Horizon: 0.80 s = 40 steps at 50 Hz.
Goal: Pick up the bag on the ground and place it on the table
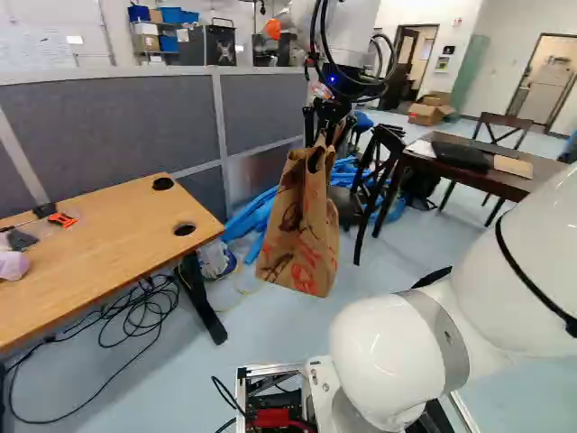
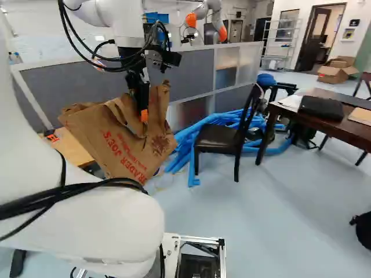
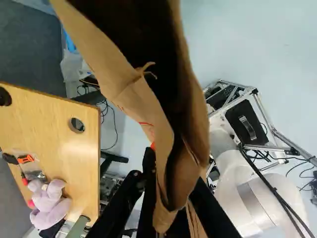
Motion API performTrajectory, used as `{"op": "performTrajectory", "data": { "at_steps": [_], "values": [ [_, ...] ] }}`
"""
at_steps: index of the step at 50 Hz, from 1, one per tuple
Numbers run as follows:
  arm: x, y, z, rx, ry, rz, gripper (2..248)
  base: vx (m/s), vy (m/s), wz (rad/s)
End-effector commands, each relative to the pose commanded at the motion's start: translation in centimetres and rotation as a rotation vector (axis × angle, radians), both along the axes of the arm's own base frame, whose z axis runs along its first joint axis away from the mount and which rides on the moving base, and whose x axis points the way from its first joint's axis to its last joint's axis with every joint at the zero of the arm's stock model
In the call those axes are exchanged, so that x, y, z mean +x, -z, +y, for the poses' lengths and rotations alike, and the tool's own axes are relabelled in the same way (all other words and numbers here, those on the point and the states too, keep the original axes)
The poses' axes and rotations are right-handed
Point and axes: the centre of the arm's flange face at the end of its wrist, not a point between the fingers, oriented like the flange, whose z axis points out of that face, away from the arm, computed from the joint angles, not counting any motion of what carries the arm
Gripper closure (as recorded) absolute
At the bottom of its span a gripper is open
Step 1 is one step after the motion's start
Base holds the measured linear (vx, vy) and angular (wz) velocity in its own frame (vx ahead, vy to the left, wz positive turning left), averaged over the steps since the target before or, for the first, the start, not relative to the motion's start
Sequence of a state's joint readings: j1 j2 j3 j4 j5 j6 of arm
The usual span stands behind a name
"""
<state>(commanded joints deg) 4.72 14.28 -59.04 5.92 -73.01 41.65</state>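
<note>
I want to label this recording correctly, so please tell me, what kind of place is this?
Probably a robotics lab or workshop: another robot arm stands beyond the grey partition, a stocked storage shelf is behind it, and cables lie under the wooden table.

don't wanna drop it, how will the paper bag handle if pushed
The paper bag is probably floppy: its thin sides crease and fold. Held near its top, it may swing. Its dark inside hides any contents, so I can't judge weight.

"TRADER JOE'S" stands in red capitals on the paper bag (image 2: 119, 147); the smaller print beside it is unreadable.
</note>
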Motion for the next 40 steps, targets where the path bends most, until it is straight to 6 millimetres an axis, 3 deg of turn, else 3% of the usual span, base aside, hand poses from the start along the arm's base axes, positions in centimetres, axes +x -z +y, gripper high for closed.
{"op": "performTrajectory", "data": {
  "at_steps": [22,40],
  "values": [
    [0.0,0.0,0.0,0.0,0.0,0.0,224,0.016,0.207,0.614],
    [0.0,0.0,0.0,0.0,0.0,0.0,224,0.041,0.165,0.61]
  ]
}}
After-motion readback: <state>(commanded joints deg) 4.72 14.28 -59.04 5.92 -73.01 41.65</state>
